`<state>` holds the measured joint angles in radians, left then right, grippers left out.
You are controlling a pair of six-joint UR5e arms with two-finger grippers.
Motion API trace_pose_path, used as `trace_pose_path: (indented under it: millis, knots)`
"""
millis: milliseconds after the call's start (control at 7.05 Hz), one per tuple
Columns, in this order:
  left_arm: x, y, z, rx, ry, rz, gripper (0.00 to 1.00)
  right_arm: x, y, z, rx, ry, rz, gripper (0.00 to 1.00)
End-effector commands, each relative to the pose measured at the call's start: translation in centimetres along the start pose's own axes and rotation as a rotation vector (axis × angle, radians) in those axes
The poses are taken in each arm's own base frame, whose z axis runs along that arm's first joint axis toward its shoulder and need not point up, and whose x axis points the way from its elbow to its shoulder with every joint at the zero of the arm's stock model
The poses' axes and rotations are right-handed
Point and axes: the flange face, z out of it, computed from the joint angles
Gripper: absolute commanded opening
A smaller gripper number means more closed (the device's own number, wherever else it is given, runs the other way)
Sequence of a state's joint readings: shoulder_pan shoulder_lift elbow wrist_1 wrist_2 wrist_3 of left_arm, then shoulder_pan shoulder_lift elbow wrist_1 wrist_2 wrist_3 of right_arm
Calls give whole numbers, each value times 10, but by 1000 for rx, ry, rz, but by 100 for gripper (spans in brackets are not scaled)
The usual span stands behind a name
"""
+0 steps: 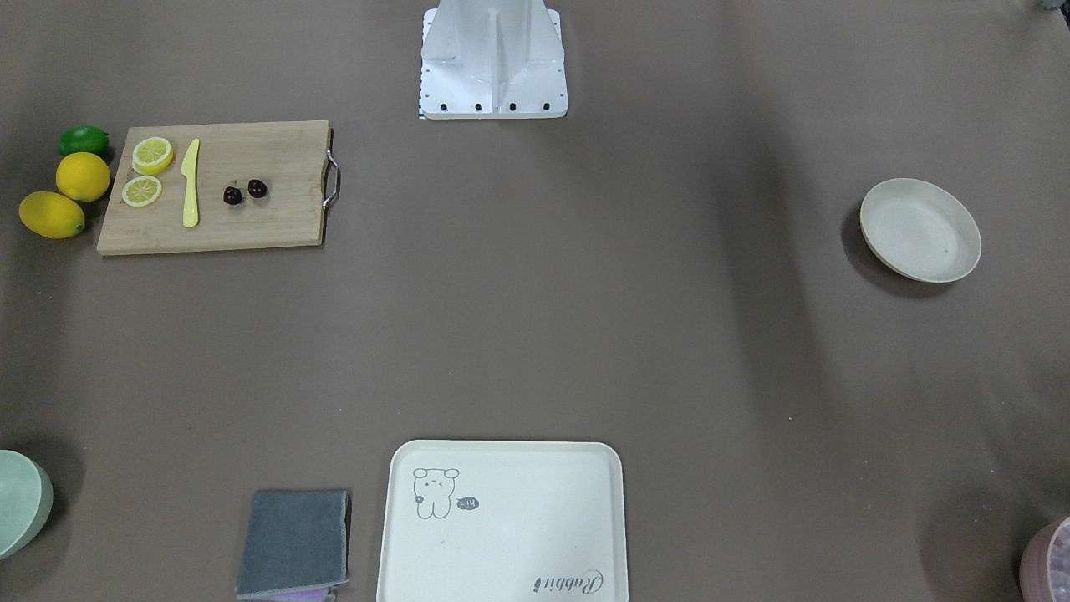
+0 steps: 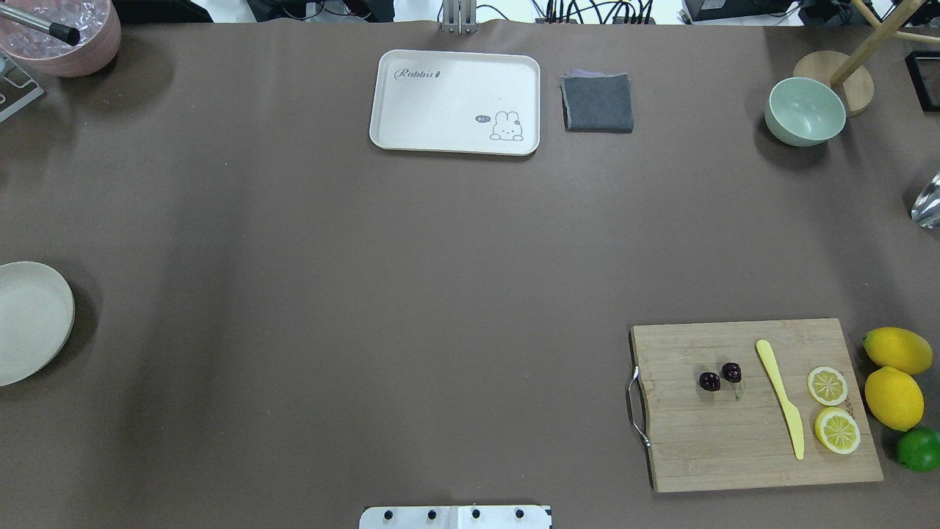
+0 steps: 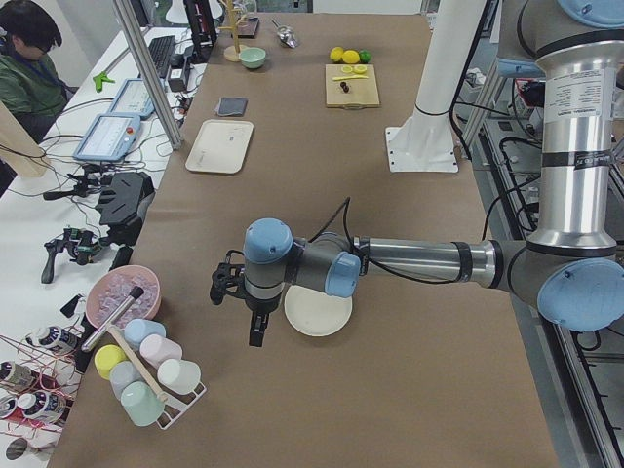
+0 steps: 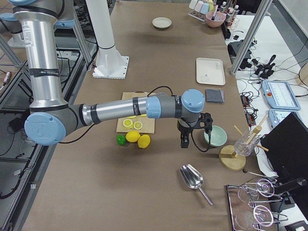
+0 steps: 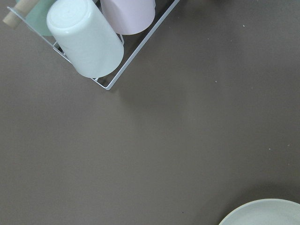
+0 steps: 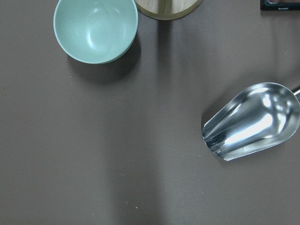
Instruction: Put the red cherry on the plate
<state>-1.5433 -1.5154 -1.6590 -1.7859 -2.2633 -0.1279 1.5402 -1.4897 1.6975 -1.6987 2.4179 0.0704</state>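
At 9 o'clock in the overhead view, the plate [image 2: 29, 323] sits at the worktop's [image 2: 367, 294] left edge, with the left claw [image 3: 255, 331] hanging near it. At 4 o'clock the red cherry [image 2: 720, 377] lies on the cutting board [image 2: 705, 441], near the yellow knife [image 2: 781, 397]. I cannot tell whether the left or the right claw [image 4: 184, 142] is open. My worry is that the glossy pair will slip, or swing by its stem, on the long, unobstructed crossing.

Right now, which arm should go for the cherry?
Right. The red cherry lies on the cutting board at the robot's right end of the table, and the right gripper hangs just beyond that board, near the green bowl. The left gripper is at the opposite end, beside the plate.
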Motion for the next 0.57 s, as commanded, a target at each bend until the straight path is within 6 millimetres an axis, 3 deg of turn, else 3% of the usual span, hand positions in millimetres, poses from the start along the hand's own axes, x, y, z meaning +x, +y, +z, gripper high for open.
trace_pose_path:
  millis: [0, 284, 426]
  knots:
    - [10, -20, -9, 27, 1, 19, 98, -1, 0, -1, 2, 0, 3, 100]
    - [35, -31, 7, -2, 11, 60, 98, -2, 2, -2, 4, 0, 3, 100]
    - [42, -31, 4, 7, 21, 77, 98, -2, 3, -2, 4, 0, 3, 100]
